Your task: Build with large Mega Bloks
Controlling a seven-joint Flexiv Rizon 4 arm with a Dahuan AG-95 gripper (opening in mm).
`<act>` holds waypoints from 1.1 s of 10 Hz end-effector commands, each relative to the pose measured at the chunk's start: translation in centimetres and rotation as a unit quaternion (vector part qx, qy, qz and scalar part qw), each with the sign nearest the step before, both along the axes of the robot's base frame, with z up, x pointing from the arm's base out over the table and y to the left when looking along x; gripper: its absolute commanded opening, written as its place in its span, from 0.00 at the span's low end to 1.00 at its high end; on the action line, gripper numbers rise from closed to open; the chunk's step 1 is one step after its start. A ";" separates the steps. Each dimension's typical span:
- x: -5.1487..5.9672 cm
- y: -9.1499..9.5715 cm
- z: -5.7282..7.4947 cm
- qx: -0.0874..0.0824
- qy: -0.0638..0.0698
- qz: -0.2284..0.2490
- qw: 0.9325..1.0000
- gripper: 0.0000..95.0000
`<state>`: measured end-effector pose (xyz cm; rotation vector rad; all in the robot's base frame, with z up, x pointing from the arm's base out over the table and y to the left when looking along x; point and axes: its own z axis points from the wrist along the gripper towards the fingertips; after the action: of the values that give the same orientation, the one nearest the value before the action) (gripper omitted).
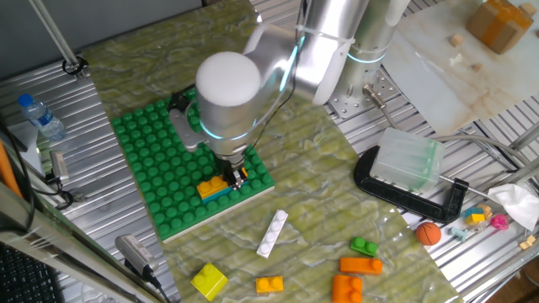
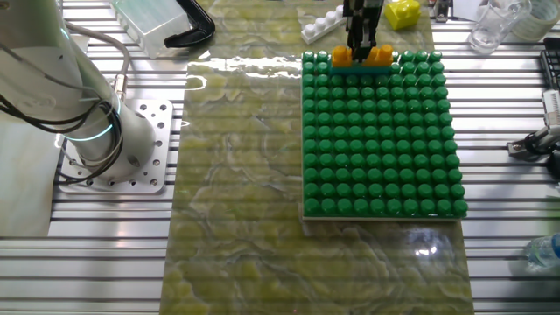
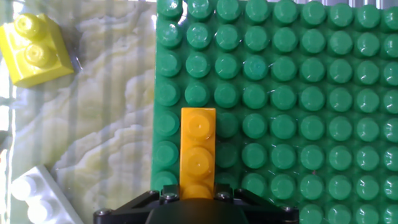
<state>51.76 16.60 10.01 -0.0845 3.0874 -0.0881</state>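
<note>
An orange four-stud Mega Blok (image 3: 198, 149) sits on the green studded baseplate (image 3: 298, 93), one column in from its edge. My gripper (image 3: 198, 194) is partly open above this brick's near end, one finger to each side. In one fixed view the orange brick (image 1: 212, 186) rests on a teal brick (image 1: 222, 194) at the plate's front edge, with the gripper (image 1: 233, 174) right above it. The other fixed view shows the gripper (image 2: 360, 42) upright over the brick's (image 2: 381, 57) middle. Loose bricks lie off the plate: white (image 1: 273, 233), yellow (image 1: 209, 280), orange (image 1: 360, 265) and green (image 1: 364, 247).
A clear plastic box (image 1: 407, 160) stands in a black clamp (image 1: 455, 200) at the right, with a small orange ball (image 1: 429, 232) beside it. A water bottle (image 1: 40, 118) lies at the left. The arm's base (image 2: 105, 140) is bolted beside the mat.
</note>
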 end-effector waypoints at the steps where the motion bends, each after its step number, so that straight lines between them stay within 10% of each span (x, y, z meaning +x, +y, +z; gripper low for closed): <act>1: -0.5 -0.8 -0.3 0.012 0.003 0.017 1.000 0.40; 7: -0.3 -0.6 1.0 0.024 0.002 0.019 1.000 0.40; 11: 0.4 0.6 4.8 0.022 0.006 0.020 1.000 0.40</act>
<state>52.26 17.16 15.39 -0.1424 3.0971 -0.0169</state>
